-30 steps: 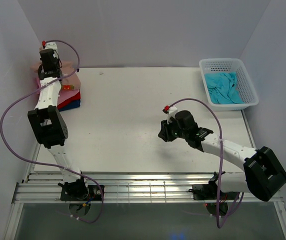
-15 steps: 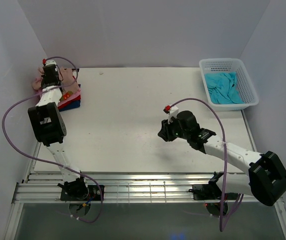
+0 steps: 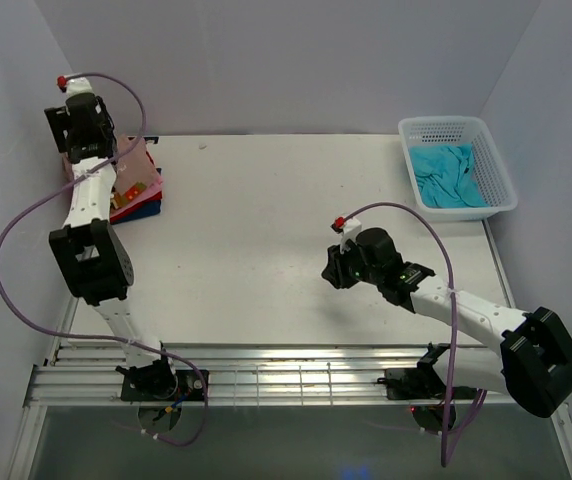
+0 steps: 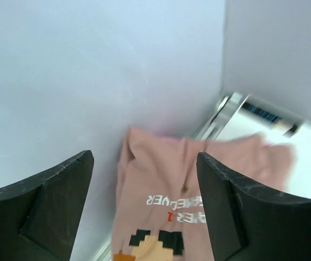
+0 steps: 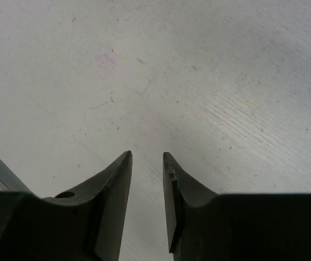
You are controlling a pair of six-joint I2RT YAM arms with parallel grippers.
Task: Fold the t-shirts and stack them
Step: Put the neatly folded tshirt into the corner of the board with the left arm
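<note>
I am holding my left pincer (image 4: 144, 157) spread wide, with nothing between its two fingers. It is hanging in the air close to the side wall (image 4: 79, 65), which is filling the view on its left. Past the fingertips and lower down, the rose-brown t-shirt (image 4: 161, 168) is lying folded, apart from the pincer and not touching it. Its white lettering (image 4: 173, 202) is showing upside down to me above a blocky printed figure. In the top view this shirt is sitting on top of a pile, and the edges of a red t-shirt (image 3: 124, 206) and a dark blue t-shirt (image 3: 144, 209) are peeking out from under it on the side facing my bases.

I am carrying my right pincer (image 5: 147, 156) with its fingers drawn near each other, a narrow gap showing between the tips and nothing in that gap. It is pointing down at the bare table (image 5: 210, 81), which is lying some way below the tips. They are not touching it. The turquoise t-shirt (image 3: 448, 175) is lying crumpled in the white basket (image 3: 444, 124), well apart from this pincer, away at the far right corner.
</note>
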